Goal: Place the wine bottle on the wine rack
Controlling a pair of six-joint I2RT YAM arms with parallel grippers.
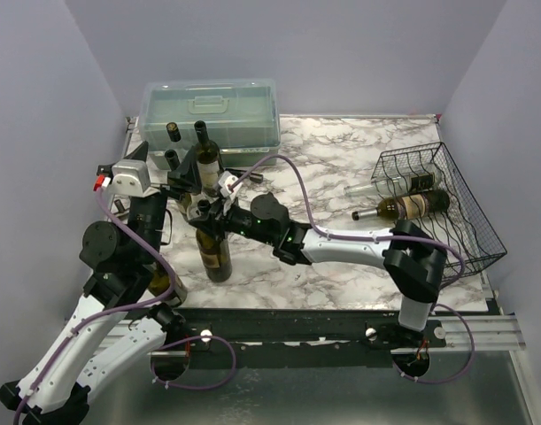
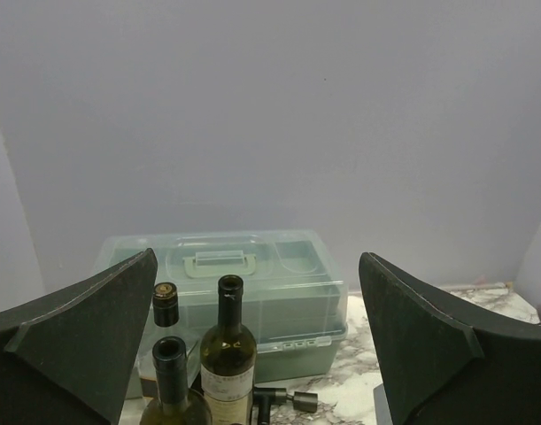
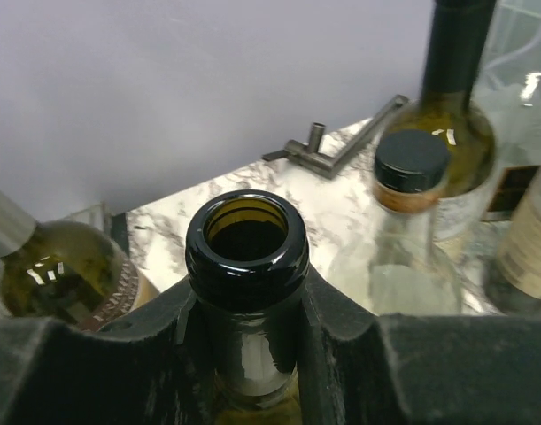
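Grip of the right gripper (image 3: 251, 328) closed on the neck of the upright wine bottle (image 1: 215, 252), left of centre, well apart from the wine rack (image 1: 478, 221) at right; judged liable to slip on smooth glass or clip neighbouring bottles (image 3: 412, 164) crowded alongside; left gripper (image 2: 257, 257) spread wide, empty.

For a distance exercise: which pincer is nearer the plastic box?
Left. The left pincer is open in front of the box, by the standing bottles; the right pincer is farther forward, shut on a wine bottle's neck.
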